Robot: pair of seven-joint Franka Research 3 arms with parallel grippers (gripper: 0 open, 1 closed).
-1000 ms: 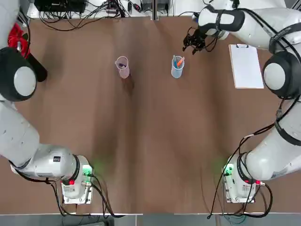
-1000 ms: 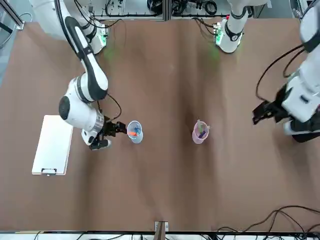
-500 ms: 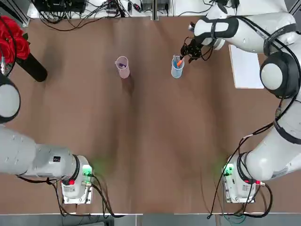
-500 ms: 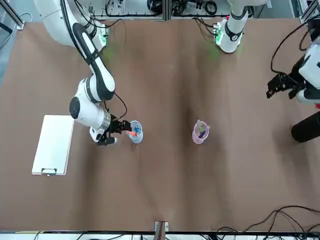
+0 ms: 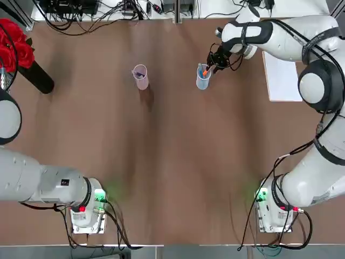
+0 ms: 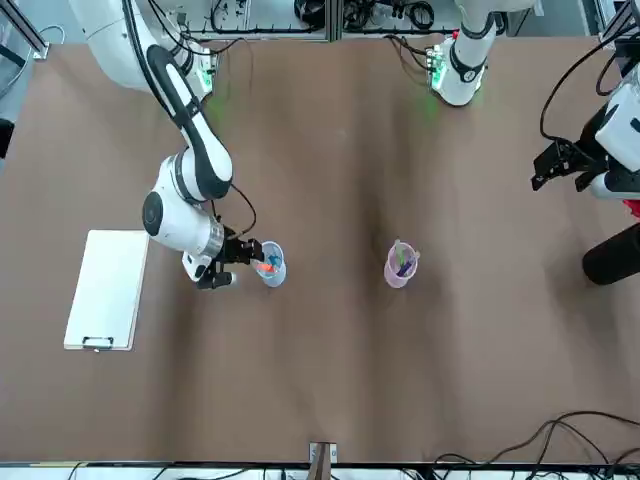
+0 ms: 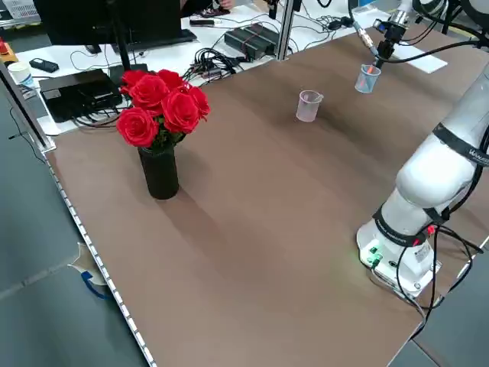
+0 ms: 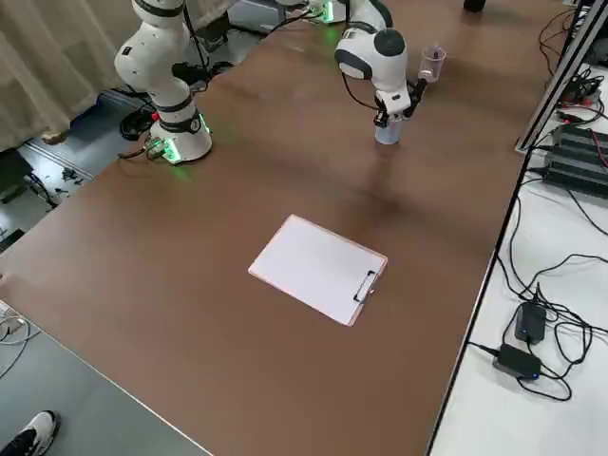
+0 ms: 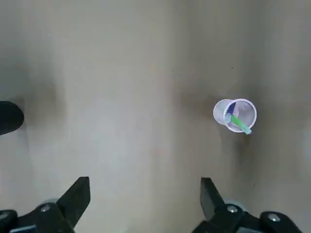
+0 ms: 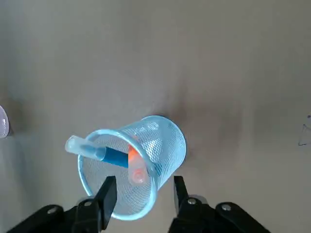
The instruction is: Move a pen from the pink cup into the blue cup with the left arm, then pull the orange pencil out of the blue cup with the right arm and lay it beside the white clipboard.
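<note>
At the blue cup [image 10: 167, 145], on the robot's right half of the table [image 5: 172, 162], see the right claw [image 10: 146, 194] poised by the rim, jaws apart and grasping nothing. Cannot tell whether touching the rim. Inside that cup, find the orange pencil [image 10: 135, 162], more like a capped pen, tilted and still uncaught, with the blue pen [image 10: 109, 154] leaning beside it, clear cap jutting past the rim. Over the robot's left side of the table, near the black vase [image 6: 612, 255], see the left claw [image 9: 147, 187] hanging released, jaws wide apart, with nothing between them. Between the two claws, find the pink cup [image 5: 140, 77] upright on the table, holding a green pen [image 9: 240, 124] and a purple pen [image 9: 231, 110], the green one poking out past the rim. Beyond the blue cup, towards the robot's right, see the white clipboard [image 8: 318, 269] lying flat, well apart from the pink cup. In the vase, notice a bunch of red roses [image 7: 164, 103]. Across the far edge of the table, see black cables [image 5: 81, 21] tangled on a white surface [image 7: 229, 30], with a monitor [image 7: 107, 19] standing there too
</note>
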